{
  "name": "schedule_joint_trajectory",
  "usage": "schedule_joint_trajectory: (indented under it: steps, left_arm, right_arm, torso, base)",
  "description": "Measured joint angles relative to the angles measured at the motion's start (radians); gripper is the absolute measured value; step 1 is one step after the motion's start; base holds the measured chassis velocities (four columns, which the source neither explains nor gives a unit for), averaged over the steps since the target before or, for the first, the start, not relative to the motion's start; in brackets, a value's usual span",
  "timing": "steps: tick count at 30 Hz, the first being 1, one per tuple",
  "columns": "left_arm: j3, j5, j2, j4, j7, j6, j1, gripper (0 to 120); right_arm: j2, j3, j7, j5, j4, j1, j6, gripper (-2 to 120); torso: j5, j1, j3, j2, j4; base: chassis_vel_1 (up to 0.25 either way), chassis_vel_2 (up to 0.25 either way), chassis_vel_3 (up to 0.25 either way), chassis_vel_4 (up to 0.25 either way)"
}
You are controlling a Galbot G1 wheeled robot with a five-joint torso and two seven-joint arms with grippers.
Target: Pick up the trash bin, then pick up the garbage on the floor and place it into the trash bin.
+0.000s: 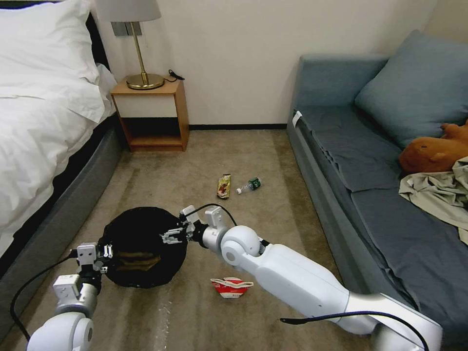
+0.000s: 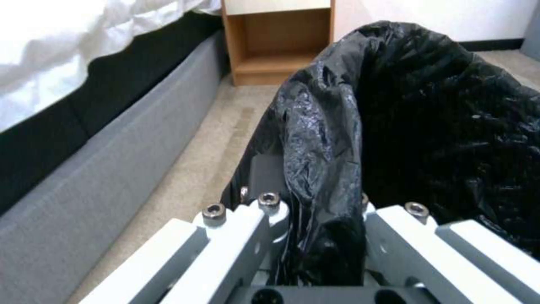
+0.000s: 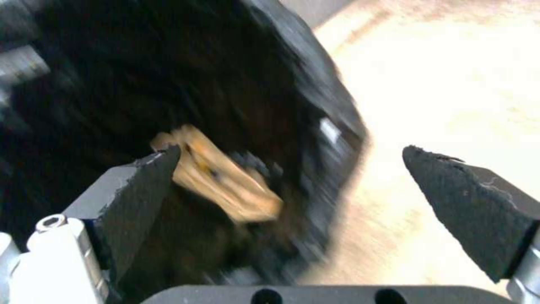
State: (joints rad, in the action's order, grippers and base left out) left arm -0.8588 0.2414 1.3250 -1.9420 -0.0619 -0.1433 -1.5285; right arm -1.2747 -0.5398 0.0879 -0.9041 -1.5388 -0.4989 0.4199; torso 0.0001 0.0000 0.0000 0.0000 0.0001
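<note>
Bedroom interior. Floor: tan short-pile carpet (image 1: 204, 161), with a dark baseboard (image 1: 236, 126) along the foot of a plain cream wall (image 1: 234, 53). Left side: bed (image 1: 44, 122) with white pillows and duvet on a grey upholstered frame. Beside it, against the wall: wooden nightstand (image 1: 151, 114) with a white drawer front and an open lower shelf. On the nightstand: brass lamp (image 1: 141, 48) with a pale shade, and a black cable lying near its base. Right side: blue-grey sofa (image 1: 351, 161) with a matching cushion (image 1: 414, 87), an orange-brown plush toy (image 1: 434, 151) and a crumpled beige garment (image 1: 438, 192).
</note>
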Motion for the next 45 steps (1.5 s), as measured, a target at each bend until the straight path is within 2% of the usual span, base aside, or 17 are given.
schedule_joint_trajectory:
  steps: [3, 6, 13, 20, 30, 36, 41, 43, 44, 45]
  left_arm:
    - [-0.01, 0.009, -0.005, 0.004, 0.0, 0.0, 0.006, 4]
    - [-0.018, 0.023, -0.01, 0.007, 0.0, 0.0, 0.006, 4]
    - [-0.014, 0.018, 0.0, 0.02, -0.001, 0.007, 0.003, 4]
    - [-0.012, 0.014, 0.002, 0.02, -0.002, 0.007, 0.004, 4]
    - [-0.014, 0.014, 0.004, 0.01, -0.003, 0.012, -0.001, 4]
    - [-0.006, 0.009, 0.014, 0.011, -0.003, 0.018, -0.003, 4]
    - [-0.005, 0.008, 0.015, 0.011, -0.003, 0.023, -0.005, 4]
    - [-0.007, 0.008, 0.011, 0.012, -0.004, 0.033, -0.007, 4]
    - [-0.007, 0.008, 0.011, 0.012, -0.004, 0.033, -0.007, 4]
    - [-0.007, 0.008, 0.01, 0.012, -0.006, 0.035, -0.008, 4]
  right_arm:
    - [0.037, 0.005, -0.016, 0.052, -0.007, -0.016, 0.02, 100]
    - [0.117, 0.029, -0.058, 0.15, -0.019, -0.075, 0.049, 100]
    - [0.181, 0.081, -0.137, 0.313, -0.022, -0.189, 0.092, 100]
    - [0.177, 0.088, -0.16, 0.375, 0.012, -0.232, 0.108, 100]
    - [0.12, 0.085, -0.162, 0.468, 0.109, -0.299, 0.116, 100]
    - [0.107, 0.095, -0.161, 0.485, 0.141, -0.302, 0.113, 100]
    - [0.101, 0.105, -0.174, 0.549, 0.166, -0.325, 0.104, 96]
    - [0.097, 0.111, -0.192, 0.63, 0.187, -0.338, 0.095, 86]
    - [0.097, 0.111, -0.192, 0.63, 0.187, -0.338, 0.095, 86]
    - [0.095, 0.113, -0.193, 0.639, 0.19, -0.34, 0.097, 79]
  torso:
    - [0.0, 0.0, 0.0, 0.0, 0.0]
    - [0.0001, 0.0, 0.0, 0.0, -0.0004]
    - [0.0001, 0.0, 0.0, 0.0, -0.0002]
    - [0.0, 0.0, 0.0, 0.0, -0.0002]
    - [-0.0002, 0.0, 0.0, 0.0, -0.0001]
    - [-0.0002, 0.0, 0.0, 0.0, 0.0]
    - [-0.0001, 0.0, 0.0, 0.0, -0.0001]
    - [-0.0002, 0.0, 0.0, 0.0, -0.0001]
    - [-0.0002, 0.0, 0.0, 0.0, -0.0001]
    - [-0.0001, 0.0, 0.0, 0.0, -0.0001]
  base:
    - [0.0, 0.0, 0.0, 0.0]
    - [0.0, 0.0, 0.0, 0.0]
    - [0.0, 0.0, 0.0, 0.0]
    - [0.0, 0.0, 0.0, 0.0]
    - [0.0, 0.0, 0.0, 0.0]
    - [0.0, 0.0, 0.0, 0.0]
    - [0.0, 0.0, 0.0, 0.0]
    - [0.0, 0.0, 0.0, 0.0]
    - [0.0, 0.0, 0.0, 0.0]
    - [0.0, 0.0, 0.0, 0.0]
